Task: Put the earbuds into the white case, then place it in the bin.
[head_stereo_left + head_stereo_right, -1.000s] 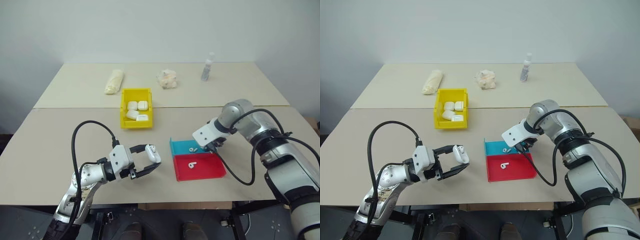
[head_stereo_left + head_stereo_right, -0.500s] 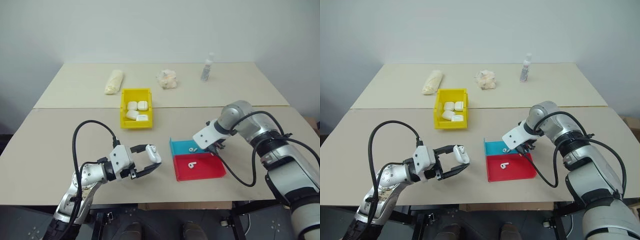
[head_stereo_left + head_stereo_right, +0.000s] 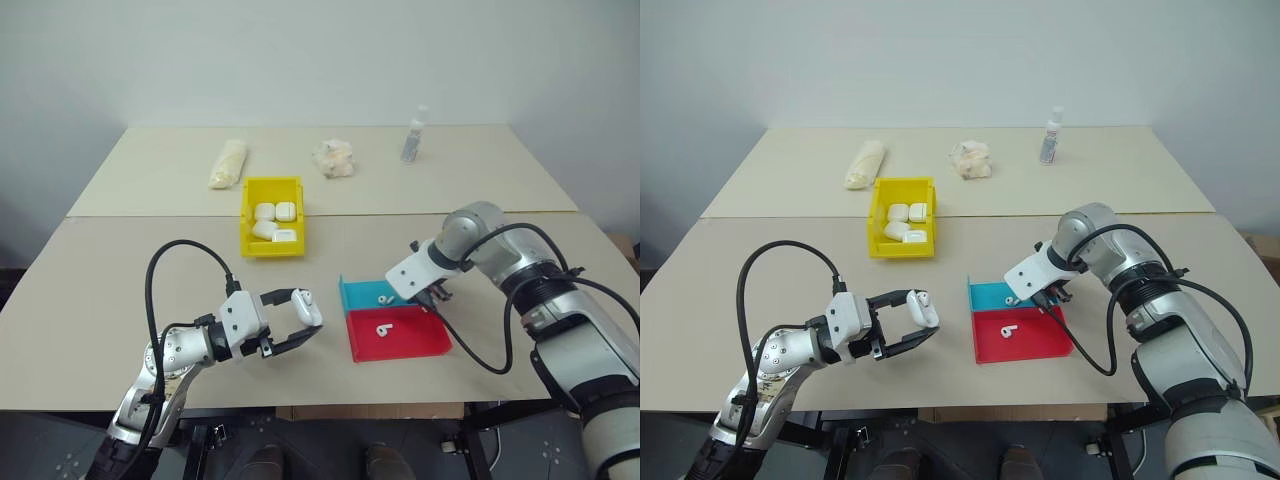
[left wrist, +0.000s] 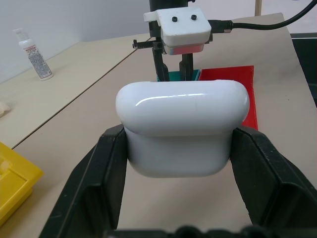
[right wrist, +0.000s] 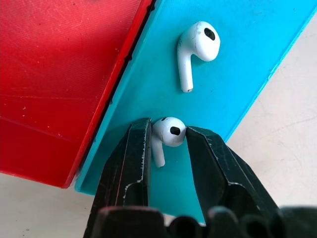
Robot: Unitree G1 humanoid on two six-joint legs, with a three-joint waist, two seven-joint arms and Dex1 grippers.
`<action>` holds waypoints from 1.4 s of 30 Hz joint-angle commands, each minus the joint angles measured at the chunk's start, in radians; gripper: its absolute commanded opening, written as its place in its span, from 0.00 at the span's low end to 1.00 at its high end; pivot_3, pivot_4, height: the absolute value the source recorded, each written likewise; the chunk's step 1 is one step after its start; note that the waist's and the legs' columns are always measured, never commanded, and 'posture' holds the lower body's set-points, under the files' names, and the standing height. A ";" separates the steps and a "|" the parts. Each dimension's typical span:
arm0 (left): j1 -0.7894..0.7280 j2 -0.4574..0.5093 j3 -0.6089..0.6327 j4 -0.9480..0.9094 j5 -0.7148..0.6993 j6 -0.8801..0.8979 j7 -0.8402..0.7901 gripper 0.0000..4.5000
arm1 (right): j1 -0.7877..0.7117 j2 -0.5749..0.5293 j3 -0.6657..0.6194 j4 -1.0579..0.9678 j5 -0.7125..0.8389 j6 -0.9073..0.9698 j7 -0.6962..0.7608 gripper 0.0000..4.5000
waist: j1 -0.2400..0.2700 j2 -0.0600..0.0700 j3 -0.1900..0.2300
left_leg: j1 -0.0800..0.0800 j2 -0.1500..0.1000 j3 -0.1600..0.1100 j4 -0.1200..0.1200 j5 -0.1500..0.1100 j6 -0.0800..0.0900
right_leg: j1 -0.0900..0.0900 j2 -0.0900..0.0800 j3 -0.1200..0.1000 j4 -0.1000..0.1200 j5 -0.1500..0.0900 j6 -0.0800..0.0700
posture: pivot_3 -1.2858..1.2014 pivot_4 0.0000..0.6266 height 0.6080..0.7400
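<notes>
Pickup step: right gripper fingers clamped on tiny glossy white plastic earbud in shallow blue tray; left gripper fingers clamped on glossy white rounded case. Next: lift, carry to case.

Bright, even overhead light; soft shadows under arms. Glare streak on white case in left wrist view. Head views sharp, wrist-view background slightly soft.

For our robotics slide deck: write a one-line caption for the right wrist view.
Right gripper closes its black fingers around a tiny glossy white earbud on the shallow blue tray, a second earbud lying beside it.
</notes>
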 commanded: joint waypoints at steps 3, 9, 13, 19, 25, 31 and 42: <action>-0.027 0.001 0.001 -0.002 -0.003 -0.031 -0.005 0.62 | 0.015 -0.013 -0.004 -0.014 -0.011 -0.006 -0.006 0.21 | 0.000 0.000 0.000 | 0.000 0.000 0.000 0.000 0.000 0.000 | 0.000 0.000 0.000 0.000 0.000 0.000 | 0.52 0.24 1.00; -0.031 0.002 -0.001 0.003 -0.003 -0.035 -0.010 0.62 | 0.030 -0.019 -0.013 -0.040 0.003 0.009 0.000 0.15 | 0.000 0.000 0.000 | 0.001 0.000 0.000 0.000 0.000 0.000 | 0.001 0.000 0.000 0.000 0.000 0.000 | 0.52 0.24 1.00; -0.035 -0.001 0.000 0.007 -0.004 -0.043 -0.013 0.62 | 0.042 -0.031 -0.030 -0.066 0.010 0.022 -0.015 0.15 | 0.000 0.000 0.000 | 0.001 0.000 0.000 0.000 0.000 0.000 | 0.001 0.000 0.000 0.000 0.000 0.000 | 0.52 0.24 1.00; -0.076 -0.013 0.020 -0.035 -0.065 -0.007 -0.009 0.62 | 0.073 -0.058 -0.210 -0.273 0.172 0.257 -0.019 0.15 | 0.003 0.000 0.000 | -0.001 0.000 0.000 0.000 0.000 0.000 | 0.000 0.000 0.000 0.000 0.000 0.000 | 0.52 0.24 1.00; -0.163 -0.039 0.015 -0.072 -0.147 0.046 -0.016 0.62 | 0.168 -0.133 -0.516 -0.683 0.464 0.720 -0.035 0.15 | 0.012 0.000 0.000 | -0.005 0.000 -0.002 0.001 0.000 0.000 | -0.002 -0.001 -0.002 0.004 0.000 0.000 | 0.52 0.24 1.00; -0.270 -0.101 -0.016 -0.038 -0.197 0.068 -0.037 0.62 | 0.232 -0.085 -0.882 -1.095 0.848 1.321 -0.235 0.15 | 0.020 0.000 0.000 | -0.006 -0.001 -0.003 0.001 0.000 0.000 | -0.002 -0.001 -0.002 0.004 0.000 0.001 | 0.52 0.24 1.00; -0.389 -0.202 -0.055 0.032 -0.230 0.091 -0.070 0.62 | 0.405 0.198 -1.279 -1.500 1.547 1.686 -0.743 0.15 | 0.020 0.000 -0.001 | -0.004 -0.002 -0.003 0.002 0.000 0.001 | 0.001 -0.001 -0.002 0.004 0.001 0.001 | 0.52 0.24 1.00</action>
